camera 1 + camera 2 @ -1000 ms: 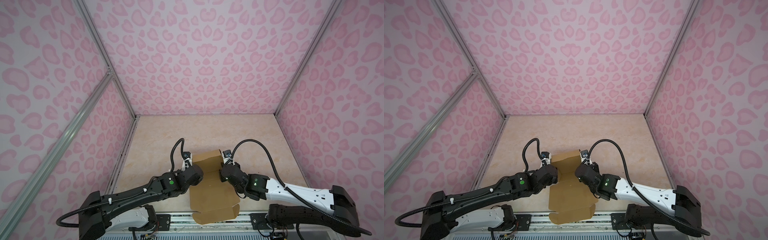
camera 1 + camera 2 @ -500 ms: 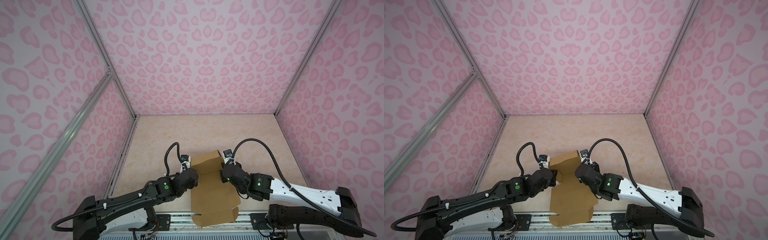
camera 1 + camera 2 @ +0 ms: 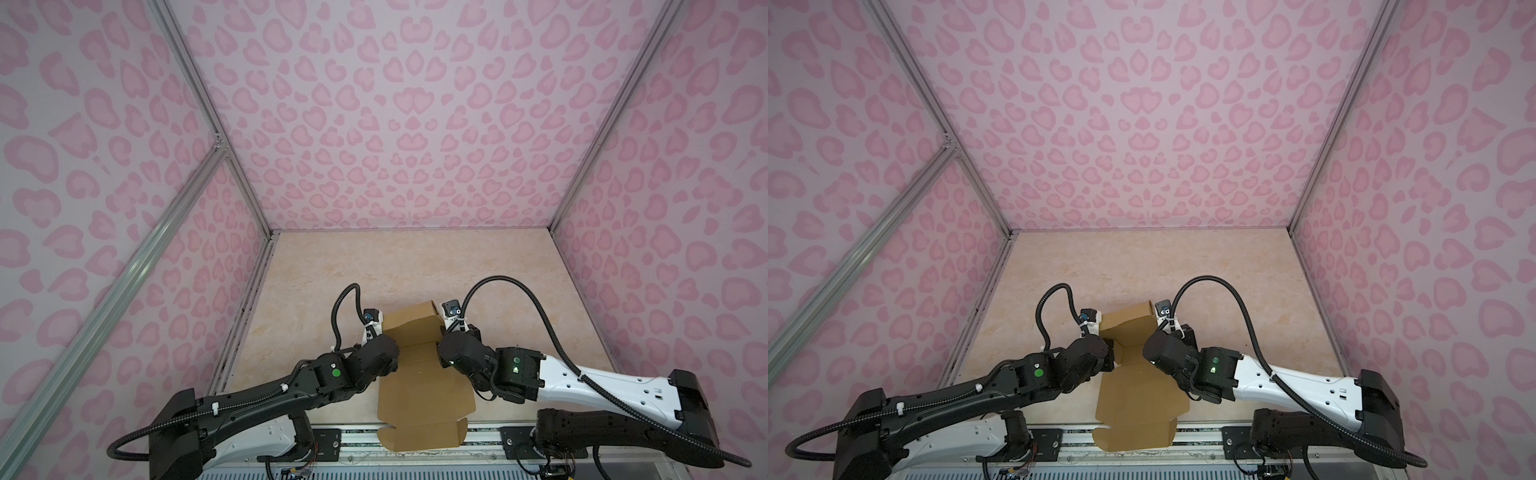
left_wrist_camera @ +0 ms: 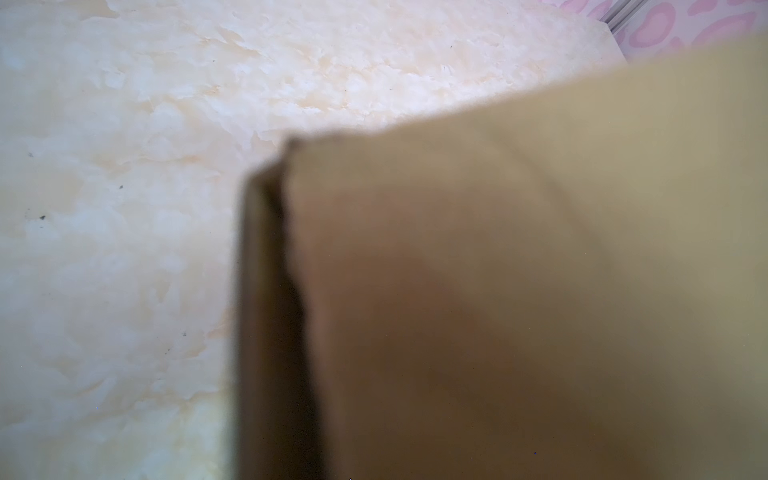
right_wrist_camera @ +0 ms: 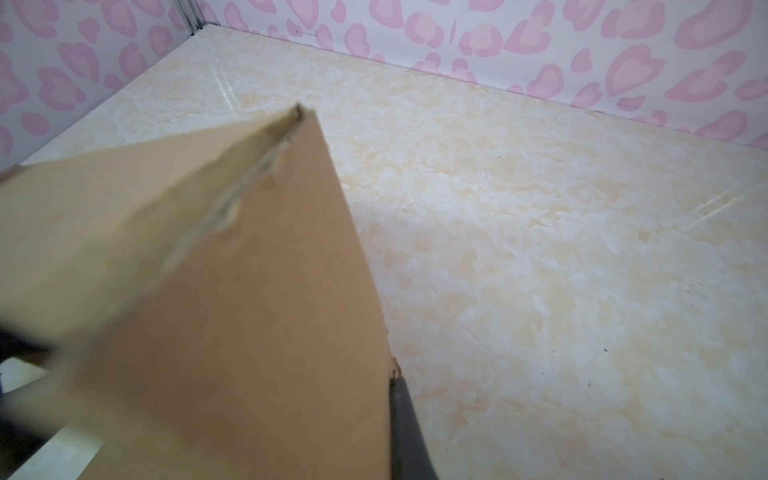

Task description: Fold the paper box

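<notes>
The paper box [image 3: 419, 386] [image 3: 1138, 395] is a brown cardboard piece lying at the near middle of the table. Its far panels are raised and its near flap hangs over the front edge. My left gripper [image 3: 390, 359] [image 3: 1108, 357] is at the box's left side, and my right gripper [image 3: 441, 349] [image 3: 1148, 353] is at its right side. Both are shut on the raised side flaps. In the left wrist view the blurred paper box [image 4: 498, 291] hides the jaws. In the right wrist view one grey finger [image 5: 405, 428] lies against the outside of the paper box [image 5: 228, 311].
The pale marbled table [image 3: 395, 266] is closed in by pink patterned walls at the back and on both sides. A metal rail [image 3: 357, 440] runs along the front edge under the box's overhanging flap. Both arms' cables loop above the wrists.
The left jaws have closed on the box's left flap. The left arm has barely moved, and the box's near part has narrowed and shifted slightly. The right arm has barely moved.
</notes>
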Motion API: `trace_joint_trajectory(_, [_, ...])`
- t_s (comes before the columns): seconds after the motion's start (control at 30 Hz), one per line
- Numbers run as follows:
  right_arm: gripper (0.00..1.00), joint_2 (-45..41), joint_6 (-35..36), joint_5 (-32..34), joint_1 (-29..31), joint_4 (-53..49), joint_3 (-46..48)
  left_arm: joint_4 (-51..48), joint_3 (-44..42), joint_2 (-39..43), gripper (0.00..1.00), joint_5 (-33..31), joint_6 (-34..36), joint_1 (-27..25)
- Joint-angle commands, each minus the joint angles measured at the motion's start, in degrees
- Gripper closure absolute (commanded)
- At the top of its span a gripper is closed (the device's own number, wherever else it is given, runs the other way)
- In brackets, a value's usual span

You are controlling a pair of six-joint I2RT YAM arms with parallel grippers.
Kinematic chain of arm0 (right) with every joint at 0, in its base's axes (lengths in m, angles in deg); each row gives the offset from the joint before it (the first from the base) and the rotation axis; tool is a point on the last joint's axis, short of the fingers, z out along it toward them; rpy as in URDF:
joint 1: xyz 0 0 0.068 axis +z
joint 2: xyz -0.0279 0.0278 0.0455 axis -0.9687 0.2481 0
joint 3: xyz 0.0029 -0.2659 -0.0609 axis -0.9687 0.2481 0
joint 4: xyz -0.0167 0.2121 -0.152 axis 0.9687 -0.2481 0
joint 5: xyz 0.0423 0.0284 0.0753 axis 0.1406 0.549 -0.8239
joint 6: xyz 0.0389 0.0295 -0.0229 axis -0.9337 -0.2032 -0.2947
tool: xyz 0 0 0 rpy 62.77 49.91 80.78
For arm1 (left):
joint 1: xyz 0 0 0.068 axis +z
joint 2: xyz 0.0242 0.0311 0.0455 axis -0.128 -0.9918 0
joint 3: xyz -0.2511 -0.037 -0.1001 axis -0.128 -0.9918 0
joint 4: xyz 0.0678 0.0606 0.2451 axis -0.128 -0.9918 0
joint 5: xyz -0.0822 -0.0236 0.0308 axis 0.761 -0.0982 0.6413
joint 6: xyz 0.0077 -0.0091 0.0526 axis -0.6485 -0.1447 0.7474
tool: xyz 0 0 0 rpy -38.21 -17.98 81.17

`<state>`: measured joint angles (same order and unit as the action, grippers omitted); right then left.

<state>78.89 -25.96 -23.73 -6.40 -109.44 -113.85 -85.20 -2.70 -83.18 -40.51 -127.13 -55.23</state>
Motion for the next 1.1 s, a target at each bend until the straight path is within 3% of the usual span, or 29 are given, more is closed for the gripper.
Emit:
trace_joint_trajectory(0.0, [1.0,-0.34,-2.03,1.06,0.29,4.34,-0.6,-3.57,-0.05,-0.13,0.96,0.09,0.43,0.02])
trace_joint_trajectory(0.23, [1.0,0.18,-2.49,0.89,1.08,4.23,-0.39,-2.92,-1.18,4.01,0.96,-1.14,1.01,0.12])
trace_joint_trajectory(0.33, [1.0,0.22,-2.64,0.83,1.08,4.52,-0.05,-3.66,-1.12,5.42,0.79,-1.1,1.57,0.18])
trace_joint_trajectory(0.53, [1.0,0.52,-2.55,0.76,1.0,4.24,-0.18,-4.32,-1.3,7.05,0.6,-0.97,1.8,0.27])
trace_joint_trajectory(0.8, [1.0,0.93,-3.45,-0.47,0.29,4.04,0.66,-6.01,0.68,6.12,0.6,0.4,2.61,0.45])
trace_joint_trajectory(0.9, [1.0,0.8,-3.05,-0.41,-0.05,3.43,-0.12,-4.93,0.1,5.49,0.61,3.7,1.75,0.42])
trace_joint_trajectory(1.07, [1.0,0.81,-2.56,-0.3,-0.85,2.73,-1.12,-3.63,-2.03,7.46,0.55,5.37,-0.47,-0.84])
